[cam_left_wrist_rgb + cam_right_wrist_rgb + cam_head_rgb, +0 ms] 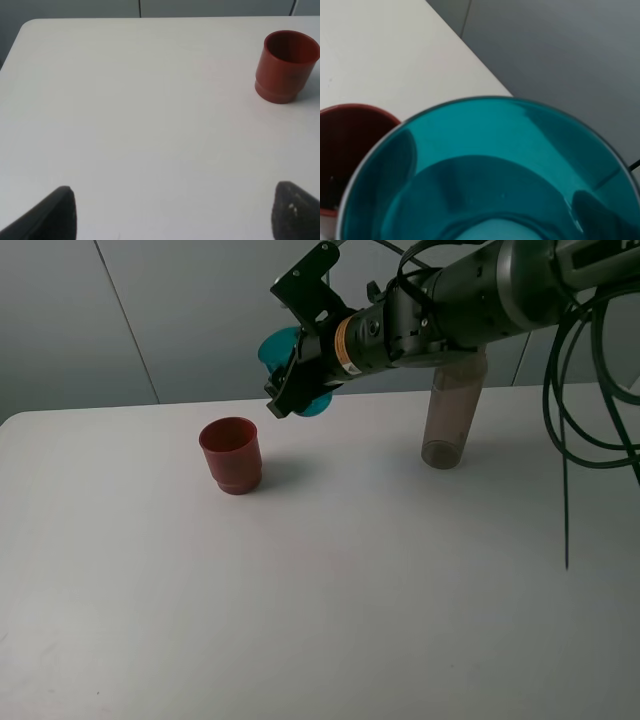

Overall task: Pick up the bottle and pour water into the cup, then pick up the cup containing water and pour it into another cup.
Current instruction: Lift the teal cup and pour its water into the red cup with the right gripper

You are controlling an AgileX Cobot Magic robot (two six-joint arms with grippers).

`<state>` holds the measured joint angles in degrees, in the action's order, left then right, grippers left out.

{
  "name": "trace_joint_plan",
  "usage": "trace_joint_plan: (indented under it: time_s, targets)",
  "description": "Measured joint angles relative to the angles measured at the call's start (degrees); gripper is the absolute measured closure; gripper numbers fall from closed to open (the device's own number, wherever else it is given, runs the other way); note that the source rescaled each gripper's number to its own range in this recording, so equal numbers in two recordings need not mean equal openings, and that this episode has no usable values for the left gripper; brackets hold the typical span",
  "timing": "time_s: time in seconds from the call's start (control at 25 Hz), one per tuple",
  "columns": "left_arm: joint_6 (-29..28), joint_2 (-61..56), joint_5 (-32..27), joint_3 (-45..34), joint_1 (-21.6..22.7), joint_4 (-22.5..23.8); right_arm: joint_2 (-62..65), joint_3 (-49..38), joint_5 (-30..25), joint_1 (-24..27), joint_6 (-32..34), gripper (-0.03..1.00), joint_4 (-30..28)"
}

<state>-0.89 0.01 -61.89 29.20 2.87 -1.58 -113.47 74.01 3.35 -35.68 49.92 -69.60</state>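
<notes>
My right gripper (300, 375) is shut on the teal see-through cup (283, 348) and holds it tipped in the air, above and to the right of the red-brown cup (231, 454). In the right wrist view the teal cup (490, 170) fills the frame, mouth toward the camera, with the red-brown cup (345, 150) just beyond its rim. The smoky grey-brown bottle (447, 415) stands on the table behind my right arm, its neck hidden by the arm. My left gripper (170, 212) is open and empty over bare table; the red-brown cup (286, 66) stands far from it.
The white table (320, 590) runs back to a grey wall. Black cables (590, 420) hang from the right arm at the right side.
</notes>
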Motion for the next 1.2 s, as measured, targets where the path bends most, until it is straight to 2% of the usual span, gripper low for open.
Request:
trace_joint_plan:
  time_s: [0.56, 0.76, 1.2]
  targets:
    - [0.0, 0.0, 0.0, 0.0, 0.0, 0.0, -4.4, 7.0, -9.5, -2.3, 0.0, 0.86, -0.2]
    - [0.0, 0.0, 0.0, 0.0, 0.0, 0.0, -6.2, 9.4, -13.0, -4.2, -0.9, 0.86, -2.3]
    - [0.0, 0.0, 0.0, 0.0, 0.0, 0.1, -9.0, 12.1, -16.7, -7.3, -1.1, 0.86, -7.1]
